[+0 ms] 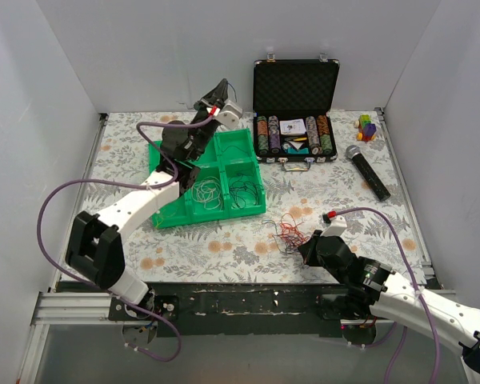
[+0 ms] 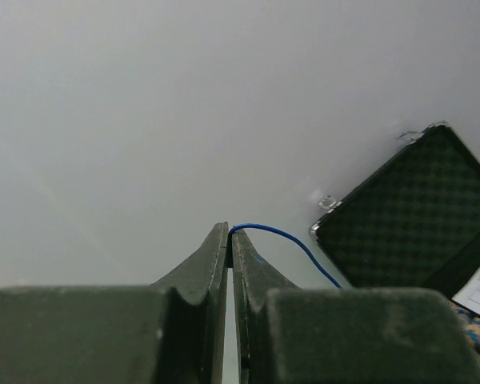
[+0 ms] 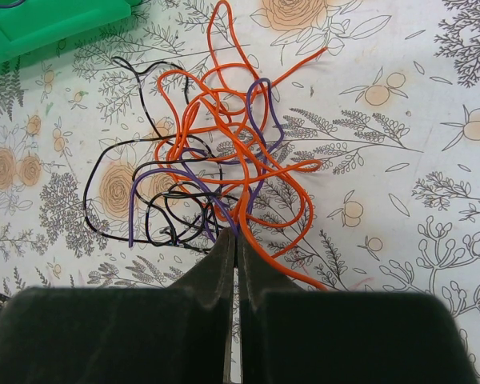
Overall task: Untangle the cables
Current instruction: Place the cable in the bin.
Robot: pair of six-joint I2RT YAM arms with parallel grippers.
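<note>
A tangle of thin orange, purple and black cables (image 3: 216, 160) lies on the floral tablecloth, seen as a small heap in the top view (image 1: 288, 232). My right gripper (image 3: 237, 240) is shut at the near edge of this tangle, with a purple and an orange wire running into its tips; it also shows in the top view (image 1: 308, 250). My left gripper (image 2: 230, 232) is raised above the back of the green tray, shut on a thin blue cable (image 2: 292, 242) that arcs away to the right. The top view shows it up high (image 1: 222, 88).
A green compartment tray (image 1: 216, 218) holds loose wires in two front cells (image 1: 208, 192). An open black case (image 1: 296, 88) with poker chips stands at the back. A microphone (image 1: 368, 170) and a coloured block toy (image 1: 367, 128) lie right. White walls surround the table.
</note>
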